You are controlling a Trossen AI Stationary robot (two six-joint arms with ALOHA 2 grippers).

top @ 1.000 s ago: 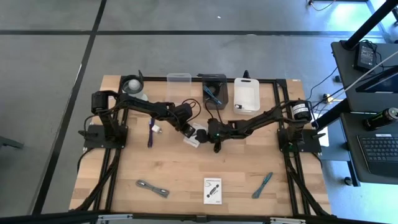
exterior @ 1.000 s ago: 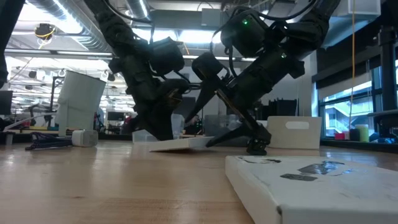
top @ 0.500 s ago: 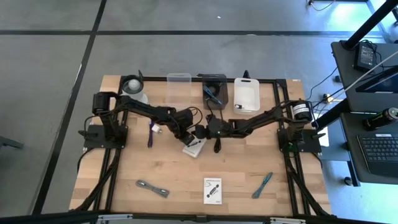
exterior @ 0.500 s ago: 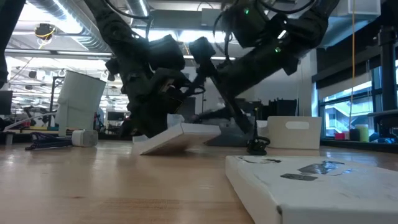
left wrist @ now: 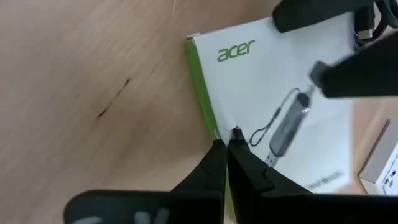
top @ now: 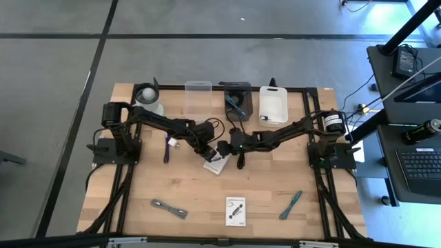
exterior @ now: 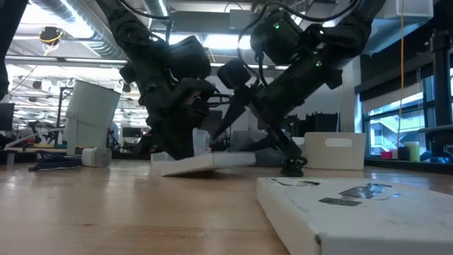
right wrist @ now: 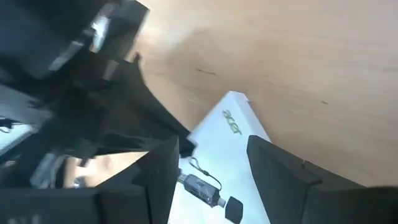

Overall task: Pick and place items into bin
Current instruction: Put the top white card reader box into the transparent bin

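Both grippers meet at the white card box [top: 216,160] near the middle of the table [top: 275,200], well short of the black bin [top: 238,100] at the far edge. The left gripper [left wrist: 226,147] has its fingers together, tips pressed at the box's green edge. The right gripper [right wrist: 208,163] straddles the box with its fingers apart. In the low view, the box [exterior: 205,163] now sits lower than half a second ago, one end tilted only slightly off the wood instead of propped steeply. Judgement: the lift has slipped back, no firm hold exists, and transfer to the bin has not begun. The black cable coil [exterior: 293,167] lies just beside the box.
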